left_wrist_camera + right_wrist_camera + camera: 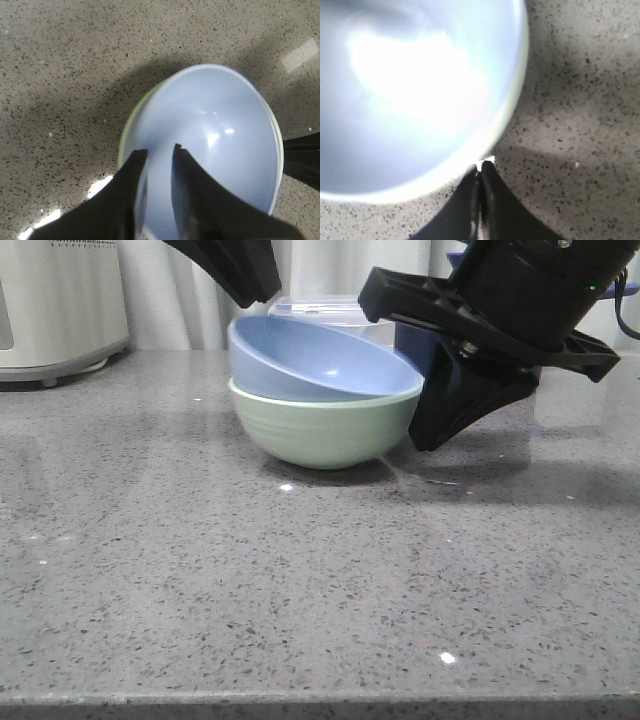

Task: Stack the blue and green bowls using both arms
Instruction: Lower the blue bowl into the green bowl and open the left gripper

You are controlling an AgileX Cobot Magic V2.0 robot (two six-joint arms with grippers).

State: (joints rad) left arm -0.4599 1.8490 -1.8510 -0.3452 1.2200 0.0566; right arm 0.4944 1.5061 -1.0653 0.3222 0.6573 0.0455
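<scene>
The blue bowl (pixel 320 360) sits tilted inside the green bowl (pixel 320 430) on the grey speckled counter. My left gripper (pixel 260 295) hangs just above the blue bowl's back left rim. In the left wrist view the left gripper (pixel 160 148) is open, with the blue bowl (pixel 215 135) below the gap and a thin edge of the green bowl (pixel 125 132) showing. My right gripper (pixel 428 438) points down at the counter right beside the green bowl. In the right wrist view the right gripper (pixel 482 164) is shut with nothing in it, its tip just outside the blue bowl's (pixel 395 100) rim.
A white appliance (pixel 55 310) stands at the back left. A clear lidded box (pixel 325 310) and a dark navy pot (pixel 412 340) sit right behind the bowls. The counter (pixel 300 590) stretches toward the front edge.
</scene>
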